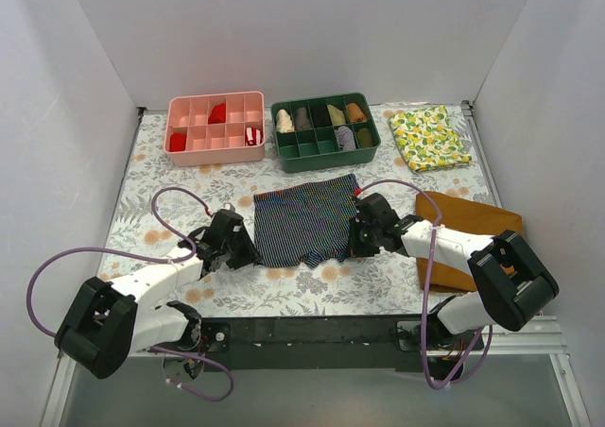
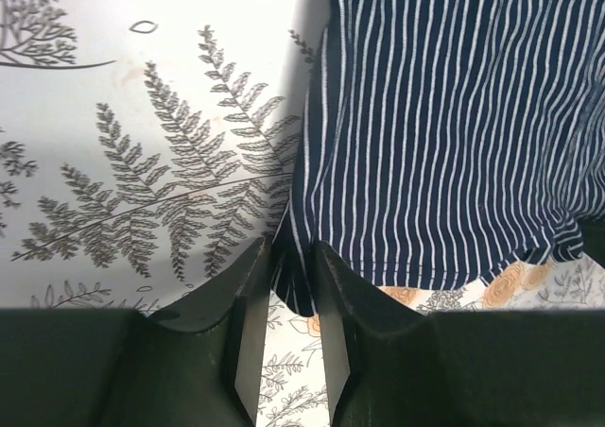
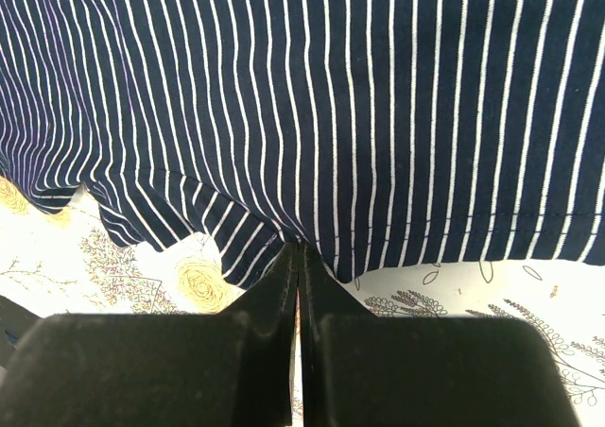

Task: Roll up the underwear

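The underwear (image 1: 307,219) lies spread flat in the middle of the floral table cover, dark navy with thin light stripes. My left gripper (image 1: 250,249) is at its near-left corner. In the left wrist view that corner of the underwear (image 2: 454,115) is bunched between the tips of the left gripper (image 2: 293,252), which are closing on it. My right gripper (image 1: 355,238) is at the near-right edge. In the right wrist view the right gripper (image 3: 299,247) is shut, its tips pinching the hem of the underwear (image 3: 331,96).
A pink divided tray (image 1: 216,155) and a green divided tray (image 1: 326,164) holding rolled cloths stand behind the underwear. A lemon-print cloth (image 1: 430,136) lies at the back right. A mustard-brown cloth (image 1: 473,221) lies under the right arm.
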